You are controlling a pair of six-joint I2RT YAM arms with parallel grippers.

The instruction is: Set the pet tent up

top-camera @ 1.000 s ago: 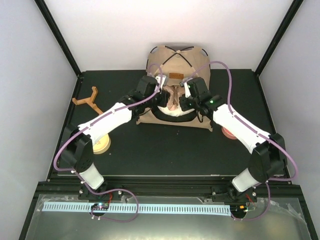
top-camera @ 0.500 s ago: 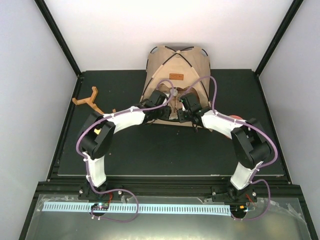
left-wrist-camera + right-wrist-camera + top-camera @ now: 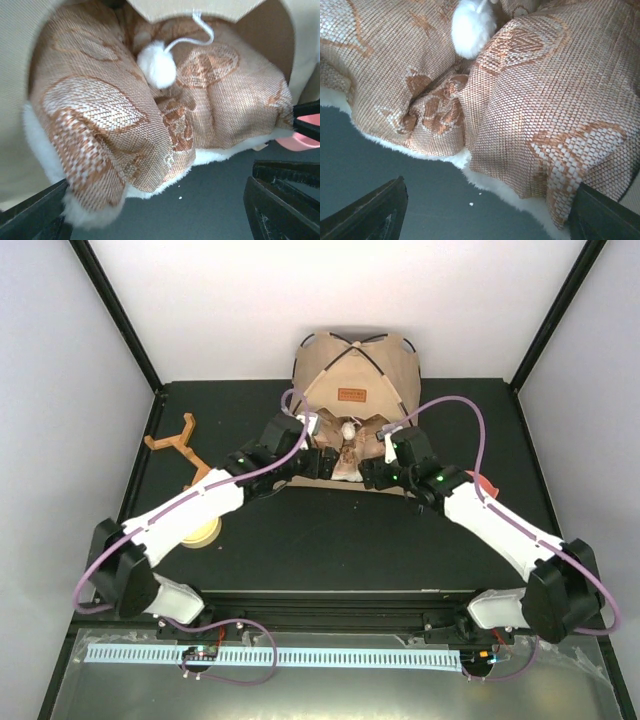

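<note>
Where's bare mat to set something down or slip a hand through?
Free: the black mat at near centre, in front of the pet tent; also the far-right corner past the pink object. Crowded: the tent mouth, with left gripper, right gripper and cushion.

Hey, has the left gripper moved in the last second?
Yes. In the top view the left gripper has come back toward the near edge, farther from the brown leather label on the pet tent.
</note>
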